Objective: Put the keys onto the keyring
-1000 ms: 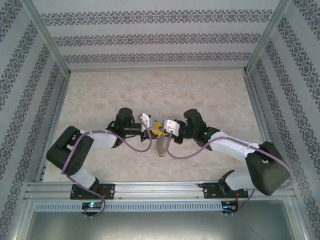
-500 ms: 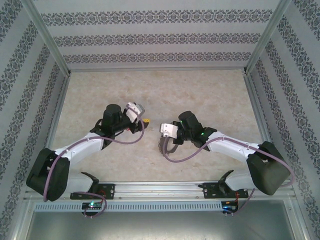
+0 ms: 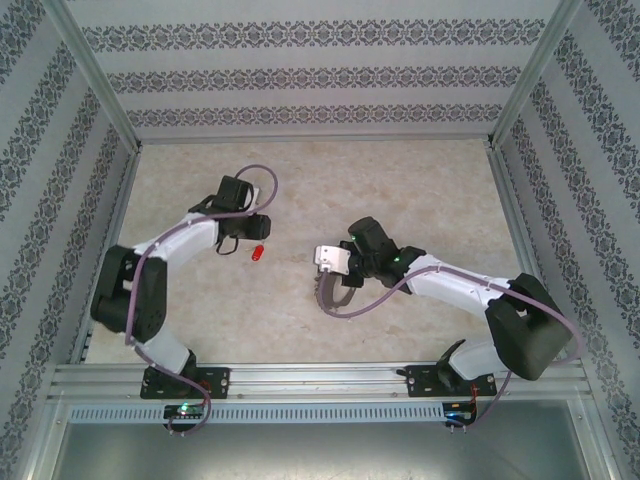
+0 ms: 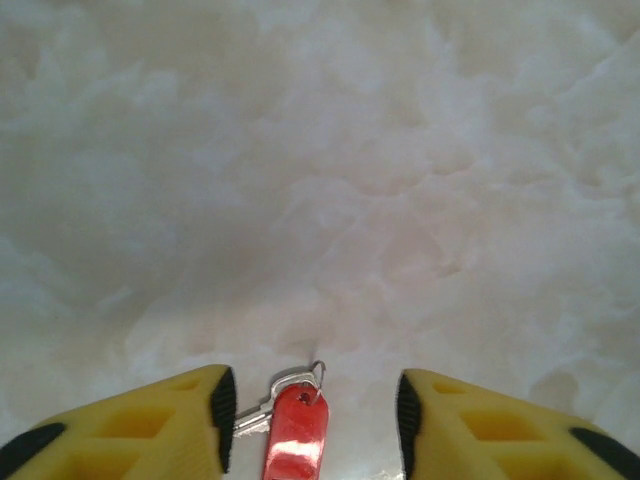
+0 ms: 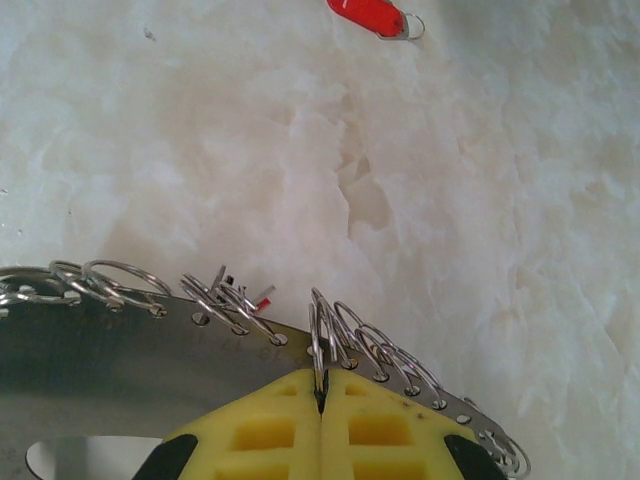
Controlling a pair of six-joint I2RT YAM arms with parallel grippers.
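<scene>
Red key between parted left jaws | right jaws clamped on keyring

The key has a glossy red plastic tag and a silvery blade. The keyring is a grey steel plate edged with bright silver loops. The left gripper and right gripper have yellow fingers with black pads. The table is cream, marbled beige. The 2 arms are white and black, with purple cables. The walls are white with dark floral stripes.
</scene>
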